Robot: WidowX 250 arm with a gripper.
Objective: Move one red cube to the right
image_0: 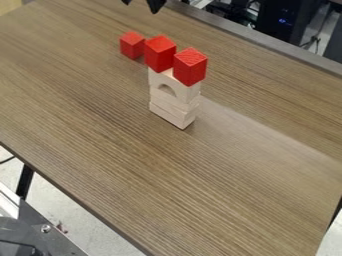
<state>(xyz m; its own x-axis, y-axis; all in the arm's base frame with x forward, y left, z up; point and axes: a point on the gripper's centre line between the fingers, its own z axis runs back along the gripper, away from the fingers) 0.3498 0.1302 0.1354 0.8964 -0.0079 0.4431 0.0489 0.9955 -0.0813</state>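
Carefully: Approaching the Loose Cube

The likely target, the loose red cube, sits on the tabletop at eleven o'clock of the block stack. Two more red cubes crown the block stack. The tool is at the view's twelve o'clock edge, released, fingertips apart. Recommended procedure: lower the tool squarely over the loose red cube, keeping both fingertips off the block stack. Grip opposite faces evenly. Lift high before travelling toward three o'clock; a low path could topple the blocks.
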